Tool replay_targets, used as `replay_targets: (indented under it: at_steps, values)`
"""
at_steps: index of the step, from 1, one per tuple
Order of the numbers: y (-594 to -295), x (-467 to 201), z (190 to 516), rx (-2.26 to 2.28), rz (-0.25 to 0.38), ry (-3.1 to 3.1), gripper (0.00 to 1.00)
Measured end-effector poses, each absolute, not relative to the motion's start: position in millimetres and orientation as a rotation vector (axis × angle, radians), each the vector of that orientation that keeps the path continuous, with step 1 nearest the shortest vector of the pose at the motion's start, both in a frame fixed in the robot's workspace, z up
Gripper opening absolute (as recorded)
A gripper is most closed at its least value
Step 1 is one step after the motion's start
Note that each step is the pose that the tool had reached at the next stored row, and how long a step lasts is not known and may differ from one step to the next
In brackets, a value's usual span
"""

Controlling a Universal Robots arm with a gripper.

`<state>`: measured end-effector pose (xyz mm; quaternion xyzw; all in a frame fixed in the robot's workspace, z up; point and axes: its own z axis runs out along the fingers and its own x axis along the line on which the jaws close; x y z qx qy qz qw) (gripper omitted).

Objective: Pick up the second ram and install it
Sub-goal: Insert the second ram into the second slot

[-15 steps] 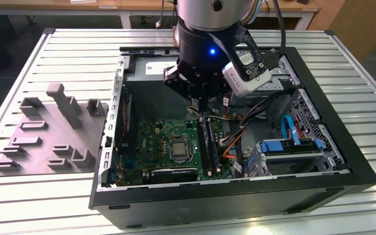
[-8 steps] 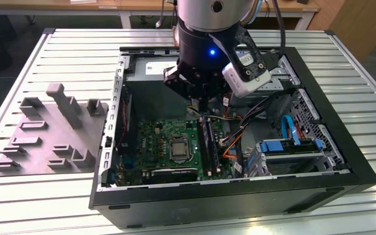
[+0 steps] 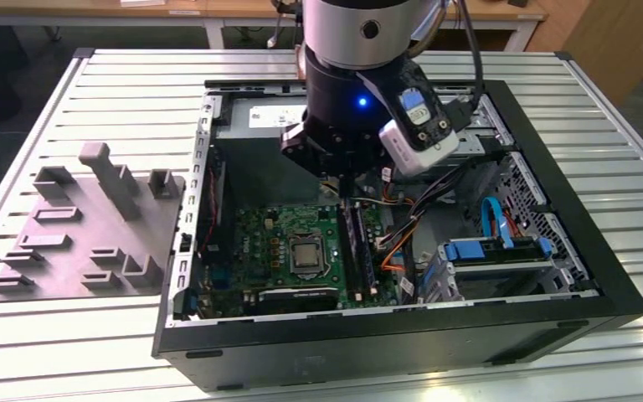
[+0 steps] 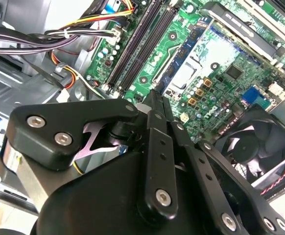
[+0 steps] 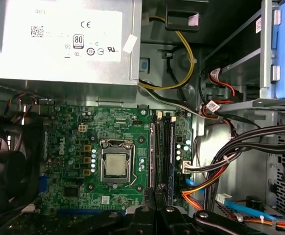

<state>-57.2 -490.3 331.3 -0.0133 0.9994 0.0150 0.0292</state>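
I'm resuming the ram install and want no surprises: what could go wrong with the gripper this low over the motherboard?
1. The gripper hangs over one end of the ram slots. A descent slightly off line could jam on a slot edge or strike the motherboard.
2. The cables run close beside the slots and might snag on the gripper.

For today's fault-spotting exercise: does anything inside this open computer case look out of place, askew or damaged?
Nothing looks broken, spilled or askew. One oddity: the processor sits bare in its socket, with no cooler over it. The end effector hangs by the memory slots.
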Motion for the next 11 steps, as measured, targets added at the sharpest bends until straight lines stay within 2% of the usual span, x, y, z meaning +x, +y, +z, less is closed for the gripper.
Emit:
replay_targets:
  at_steps: [11]
  values:
    - [-490.3, -57.1, 323.0, -0.049, 0.048, 3.082, 0.11]
